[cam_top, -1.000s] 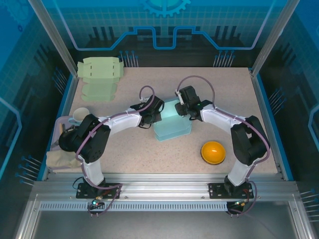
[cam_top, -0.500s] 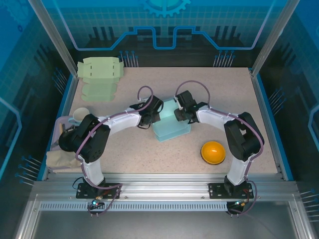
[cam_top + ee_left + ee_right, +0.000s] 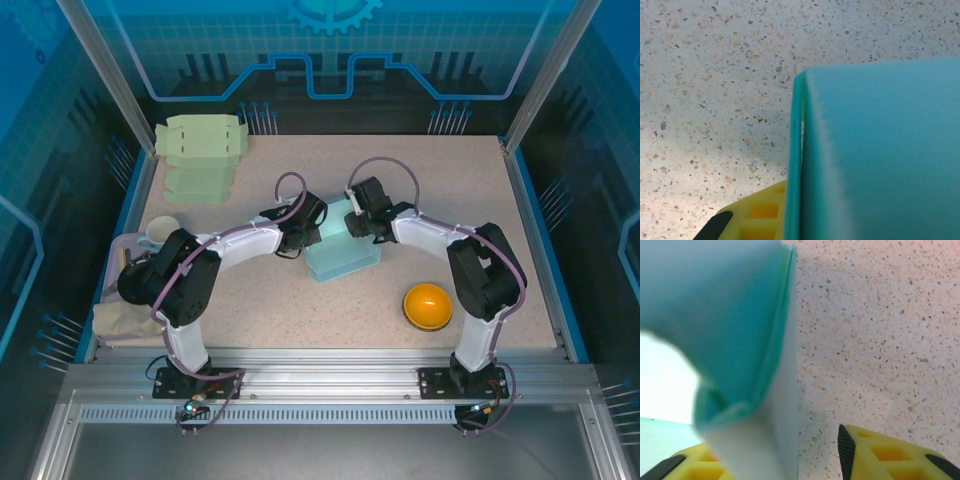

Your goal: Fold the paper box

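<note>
Sitting on the table [image 3: 450,190], the paper box [image 3: 343,256] has the left gripper [image 3: 317,232] and right gripper [image 3: 353,226] at its far end. Left wrist — fingers [image 3: 759,217] pressed together pinch a wall [image 3: 880,150], probably holding it steady. Right wrist — spread fingers [image 3: 880,455] sit around a flap [image 3: 735,330], probably to bend it.

The right gripper [image 3: 358,222] shifts toward 9 o'clock over the paper box [image 3: 345,258], and the box slides slightly toward 8 o'clock.

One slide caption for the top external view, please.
Left arm and right arm meet at a teal paper box; orange bowl nearby.
</note>
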Action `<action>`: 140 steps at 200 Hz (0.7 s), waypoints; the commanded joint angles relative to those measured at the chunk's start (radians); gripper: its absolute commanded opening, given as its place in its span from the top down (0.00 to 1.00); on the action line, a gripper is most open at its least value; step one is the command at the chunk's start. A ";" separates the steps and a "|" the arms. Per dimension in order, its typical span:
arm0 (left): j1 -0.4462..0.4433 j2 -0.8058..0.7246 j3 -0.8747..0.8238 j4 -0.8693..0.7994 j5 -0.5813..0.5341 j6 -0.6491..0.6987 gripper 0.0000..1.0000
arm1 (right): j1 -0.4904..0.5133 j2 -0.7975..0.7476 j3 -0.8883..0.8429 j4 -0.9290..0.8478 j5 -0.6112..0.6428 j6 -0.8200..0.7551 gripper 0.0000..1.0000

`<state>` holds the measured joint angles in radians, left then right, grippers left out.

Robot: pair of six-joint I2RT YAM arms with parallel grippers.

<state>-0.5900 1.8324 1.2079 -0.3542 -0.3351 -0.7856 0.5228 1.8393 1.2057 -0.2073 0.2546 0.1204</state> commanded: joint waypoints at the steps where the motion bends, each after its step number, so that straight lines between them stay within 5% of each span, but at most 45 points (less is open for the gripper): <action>1: 0.006 -0.002 0.020 -0.015 -0.001 -0.007 0.92 | 0.005 0.029 0.035 0.000 0.047 -0.007 0.60; 46: 0.006 -0.002 0.022 -0.043 -0.043 -0.011 0.92 | 0.002 0.066 0.084 -0.164 0.357 0.060 0.73; 98: 0.006 0.006 0.017 -0.065 -0.088 -0.015 0.92 | 0.017 0.067 0.119 -0.267 0.590 0.169 0.74; 122: 0.006 0.011 0.013 -0.062 -0.094 -0.017 0.92 | 0.038 0.051 0.111 -0.241 0.615 0.161 0.74; 140: 0.006 0.017 0.014 -0.057 -0.088 -0.018 0.92 | 0.053 0.006 0.081 -0.163 0.468 0.131 0.70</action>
<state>-0.6094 1.8332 1.2224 -0.2909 -0.3313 -0.7853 0.5991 1.8889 1.3190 -0.3584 0.6350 0.2546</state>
